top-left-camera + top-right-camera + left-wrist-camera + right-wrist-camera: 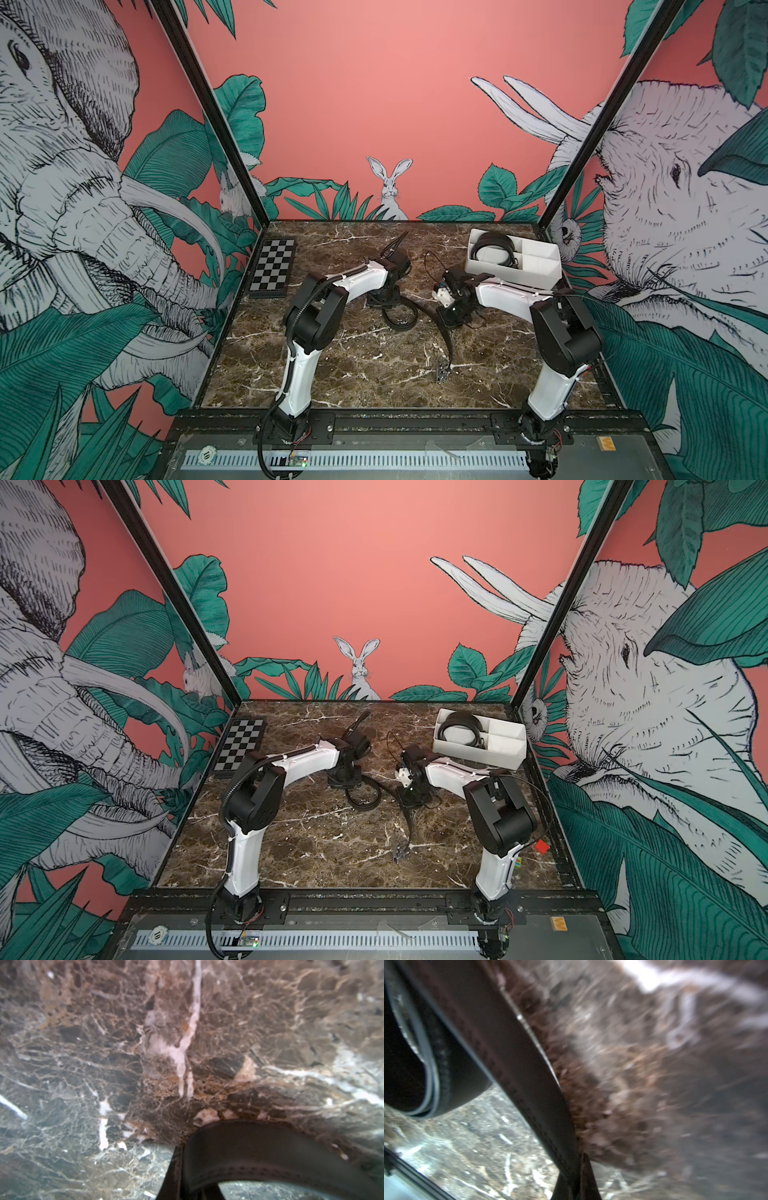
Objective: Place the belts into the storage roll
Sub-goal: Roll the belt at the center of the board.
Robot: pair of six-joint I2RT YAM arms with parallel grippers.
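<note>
The checkered board (272, 268) lies flat on the marble table (332, 370), well apart from the left gripper (386, 307) on its outer side. That gripper points down at the table with its jaws pinched together on the coiled end of the loose belt (399, 327); the coil rests on the marble just beneath the fingertips and a little toward the robot's base. In the left wrist view the loose belt (270, 1157) arcs up off the marble and narrows in at the fingertips, so the grasp reads as closed on it.

From the coil the strap runs across to the right gripper (448, 321), which sits near the left one and tilts down to the table. Its jaws look clamped on the same strap; in the right wrist view the loose belt (517, 1068) runs down into the narrow wedge between the two dark fingertips, though that view is blurred and the firmness of the grip cannot be told.

Past the right gripper the strap curves on toward the base and ends in the buckle (441, 371), which lies on the marble nearer the base than either gripper.

The storage roll (515, 275) stands beyond the right gripper, farther from the base and to its outer side, apart from it. The stored belt (494, 236) is coiled in the compartment at the tray's left end, the end nearest that gripper.
</note>
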